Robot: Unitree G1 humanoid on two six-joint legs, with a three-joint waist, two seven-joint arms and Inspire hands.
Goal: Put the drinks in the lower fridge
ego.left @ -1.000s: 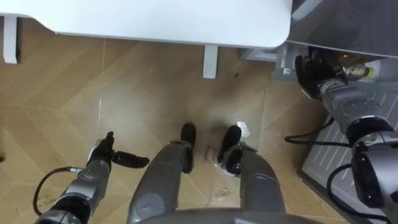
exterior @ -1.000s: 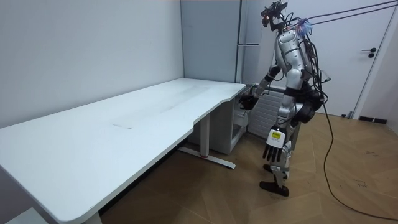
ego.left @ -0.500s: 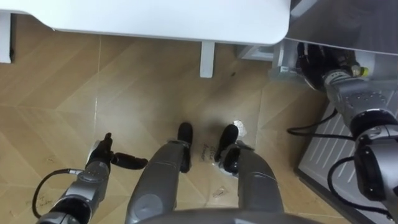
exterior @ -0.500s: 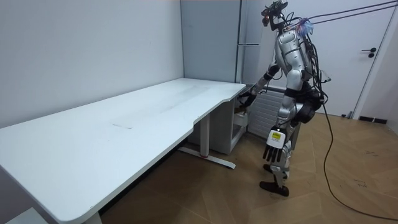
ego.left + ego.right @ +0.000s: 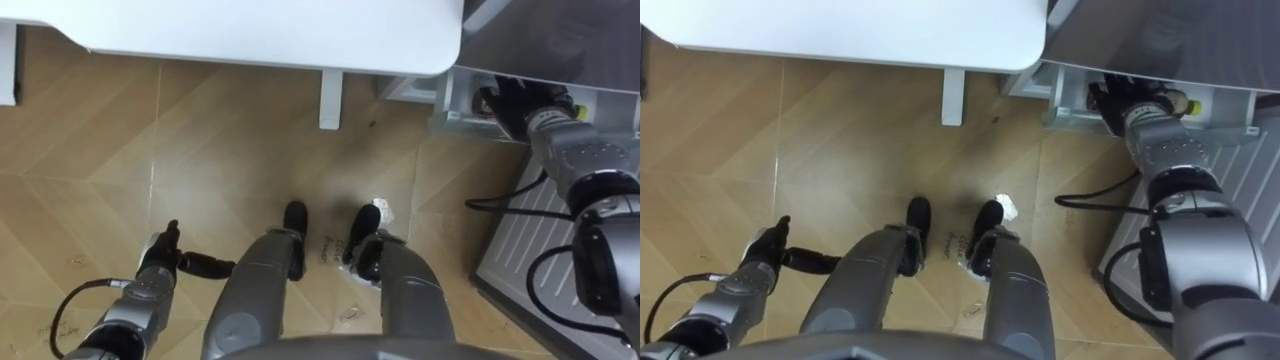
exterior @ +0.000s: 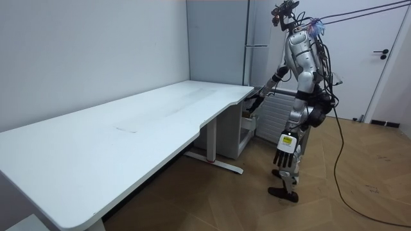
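The right hand (image 5: 508, 100) is sunk into the shadowed mouth of the lower fridge (image 5: 447, 102), just past the corner of the white worktop (image 5: 270, 25), and its fingers are opening. A drink bottle (image 5: 1180, 102) with a yellow cap lies inside the same compartment, right beside the wrist. The hand is not grasping it.

The bottle is the main hazard. If the bottle is not yet seated as the fingers let go, it may roll toward the opening and drop to the wooden floor (image 5: 250, 150). If it is set down already, a careless pull-back could drag the forearm across it and sweep it out, since wrist and bottle are so close. The opening sits low, near the worktop's leg (image 5: 330, 98), so a sideways swing of the arm risks knocking the fridge's frame.

In the room view the robot stands at the worktop's corner with the right arm stretched down and forward, a reach that probably leaves little margin for balance. The left hand (image 5: 163, 265) hangs by the thigh, fingers relaxed and holding nothing.
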